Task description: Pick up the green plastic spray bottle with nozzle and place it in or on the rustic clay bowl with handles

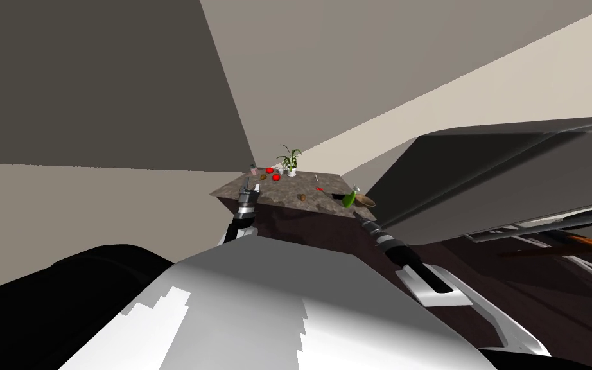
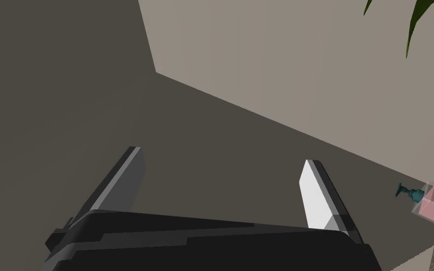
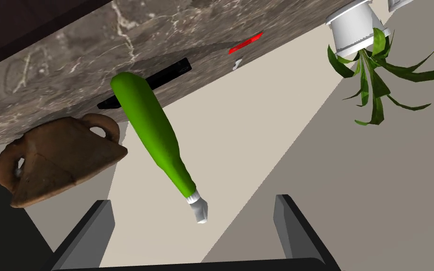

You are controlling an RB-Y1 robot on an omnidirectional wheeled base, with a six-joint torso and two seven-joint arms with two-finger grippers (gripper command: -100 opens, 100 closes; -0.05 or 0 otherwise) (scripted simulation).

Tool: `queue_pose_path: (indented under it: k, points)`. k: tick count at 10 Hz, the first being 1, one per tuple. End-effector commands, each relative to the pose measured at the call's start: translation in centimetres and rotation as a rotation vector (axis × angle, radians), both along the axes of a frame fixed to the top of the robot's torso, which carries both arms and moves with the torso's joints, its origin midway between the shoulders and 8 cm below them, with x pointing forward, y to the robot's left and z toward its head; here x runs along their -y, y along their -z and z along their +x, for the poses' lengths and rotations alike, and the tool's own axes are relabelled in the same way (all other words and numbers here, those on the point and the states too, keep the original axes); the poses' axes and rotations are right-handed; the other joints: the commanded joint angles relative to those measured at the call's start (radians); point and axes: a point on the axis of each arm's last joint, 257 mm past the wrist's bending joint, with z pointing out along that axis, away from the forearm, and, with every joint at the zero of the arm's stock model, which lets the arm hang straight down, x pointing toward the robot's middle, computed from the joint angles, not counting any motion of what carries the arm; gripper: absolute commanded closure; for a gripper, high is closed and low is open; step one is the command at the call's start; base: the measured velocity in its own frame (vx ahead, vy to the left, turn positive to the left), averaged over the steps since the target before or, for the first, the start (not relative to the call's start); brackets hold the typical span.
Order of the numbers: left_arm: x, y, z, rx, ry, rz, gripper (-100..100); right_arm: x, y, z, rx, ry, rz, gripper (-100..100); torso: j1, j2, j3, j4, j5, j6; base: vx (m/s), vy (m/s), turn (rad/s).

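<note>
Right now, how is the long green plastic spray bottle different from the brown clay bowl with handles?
The green spray bottle is bright green, long and slim, narrowing to a white nozzle; the brown clay bowl is dull brown, wide and squat with loop handles. Both sit side by side at the edge of the marbled stone counter.

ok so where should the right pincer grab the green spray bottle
Probably take the green spray bottle by its thick mid-body, not the narrow white nozzle that points toward the open right pincer. The clay bowl sits close beside it, so come along its length from the nozzle end, fingers kept clear of the bowl's side.
</note>
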Motion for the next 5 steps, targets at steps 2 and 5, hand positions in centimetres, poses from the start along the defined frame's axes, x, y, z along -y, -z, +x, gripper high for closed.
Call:
queue_pose_path:
  k: [2,5]
  points:
    - [0.0,0.0,0.0,0.000,0.000,0.000,0,3.0,1.3,-0.5,-0.074,0.021,-0.077,-100,0.000,0.000,0.000,0.000,0.000,-0.001,0.020,0.030,0.172]
    - [0.0,0.0,0.0,0.000,0.000,0.000,0,6.0,1.8,-0.8,-0.140,0.033,-0.153,-100,0.000,0.000,0.000,0.000,0.000,-0.001,0.027,0.022,0.126]
